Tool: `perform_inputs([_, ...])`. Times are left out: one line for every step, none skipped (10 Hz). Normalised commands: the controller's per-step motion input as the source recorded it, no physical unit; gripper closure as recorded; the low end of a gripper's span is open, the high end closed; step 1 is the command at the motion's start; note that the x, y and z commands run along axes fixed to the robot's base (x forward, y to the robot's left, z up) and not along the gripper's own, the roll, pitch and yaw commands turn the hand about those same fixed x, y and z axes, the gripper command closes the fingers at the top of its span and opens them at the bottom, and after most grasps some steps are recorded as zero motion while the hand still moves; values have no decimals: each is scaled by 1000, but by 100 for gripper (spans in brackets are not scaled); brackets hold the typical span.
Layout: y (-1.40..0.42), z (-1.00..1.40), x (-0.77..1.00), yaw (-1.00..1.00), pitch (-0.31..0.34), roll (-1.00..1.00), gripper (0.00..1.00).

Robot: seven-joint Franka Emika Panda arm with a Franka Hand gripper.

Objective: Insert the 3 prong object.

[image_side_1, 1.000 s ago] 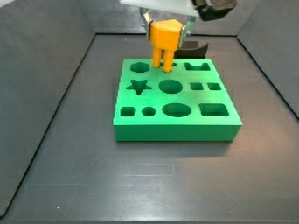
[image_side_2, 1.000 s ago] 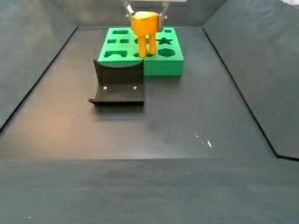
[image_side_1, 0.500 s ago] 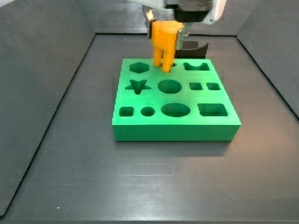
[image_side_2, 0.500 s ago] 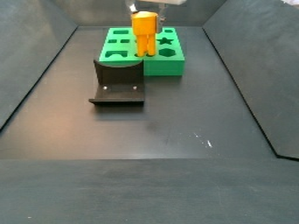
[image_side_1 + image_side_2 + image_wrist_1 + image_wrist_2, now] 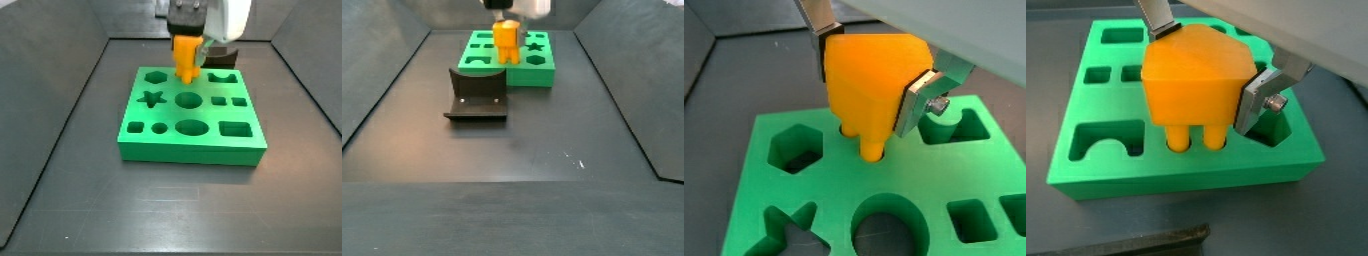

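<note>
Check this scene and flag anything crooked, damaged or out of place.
Nothing stands out. The gripper holds the 3 prong object upright, its legs in the holes at the edge of the green board. The board looks intact, and the fixture stands beside it.

We see the gripper (image 5: 187, 22) above the green board's (image 5: 187, 135) rear edge. The fixture (image 5: 477, 93) stands just beside the board, perhaps touching; the floor (image 5: 543, 150) elsewhere lies open.
</note>
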Motion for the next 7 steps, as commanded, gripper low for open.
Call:
perform_inputs([117,-340,-63,46,-166,-371,100])
perform_inputs([97,-326,-74,40,-163,-383,100])
perform_inputs([106,-306,-86,37,-149,-401,100])
perform_inputs([74,-231,-23,0,-113,-210,100])
perform_inputs([26,-71,0,0,-61,-91,100])
perform_inputs([0,0,0,0,0,-6,100])
perform_inputs([0,0,0,0,0,0,100])
